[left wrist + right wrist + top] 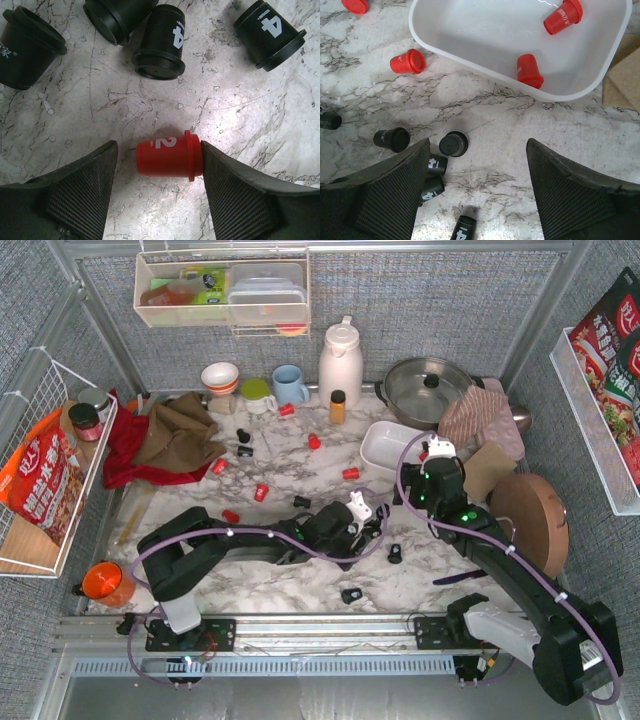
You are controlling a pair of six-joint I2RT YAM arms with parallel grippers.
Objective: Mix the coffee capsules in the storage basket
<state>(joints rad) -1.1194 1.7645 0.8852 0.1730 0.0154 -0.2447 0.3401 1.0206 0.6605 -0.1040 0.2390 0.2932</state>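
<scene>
Because only one finger (pixel 235 190) of the left hand (pixel 159 150) touches the flange of the small red plastic coffee capsule (pixel 167 159) lying sideways on the marble surface (pixel 250 110), a squeeze could skid it away. That hand stands mostly open, gripping nothing yet. The right hand (pixel 477 145) gapes empty at the near side of the shallow white plastic storage basket (pixel 480 30), which contains two red capsules (pixel 530 70).

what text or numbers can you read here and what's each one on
"2": red capsule
"4": middle black capsule
"4": right black capsule
"家", rest cut off: left black capsule
"4": bottom black capsule, right wrist view
Unreadable: white print on the corner capsule in the basket; characters on the orange bag and red packs
</scene>
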